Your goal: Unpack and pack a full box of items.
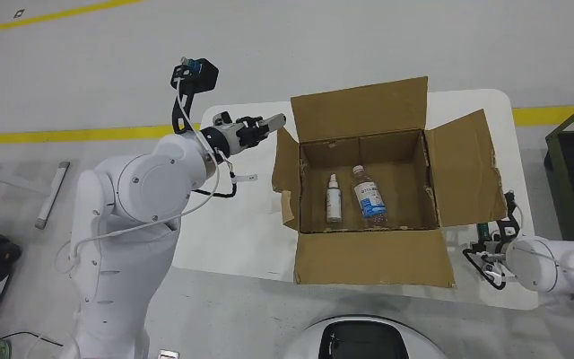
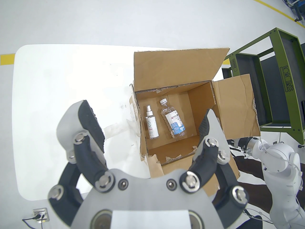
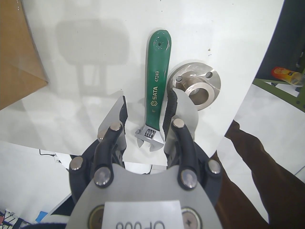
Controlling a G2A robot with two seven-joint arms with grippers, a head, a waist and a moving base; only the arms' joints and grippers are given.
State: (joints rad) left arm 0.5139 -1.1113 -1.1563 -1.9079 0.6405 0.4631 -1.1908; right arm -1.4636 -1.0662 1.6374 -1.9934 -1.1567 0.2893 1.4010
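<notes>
An open cardboard box (image 1: 312, 235) stands on the white table (image 1: 229, 238) with its flaps spread. Inside lie a white spray bottle (image 1: 334, 199) and a clear bottle with a blue label (image 1: 369, 196), side by side; both also appear in the left wrist view, the spray bottle (image 2: 151, 125) beside the clear bottle (image 2: 173, 121). My left gripper (image 1: 269, 126) hangs open and empty above the table by the box's left flap. My right gripper (image 3: 147, 108) is open, low over the table right of the box, its fingers straddling the handle of a green-handled wrench (image 3: 159, 72).
A round metal flange (image 3: 197, 84) lies against the wrench, touching one finger's outer side. A box flap (image 3: 16, 48) hangs close on the other side. A green metal cart (image 2: 274, 72) stands past the table's right edge. The table left of the box is bare.
</notes>
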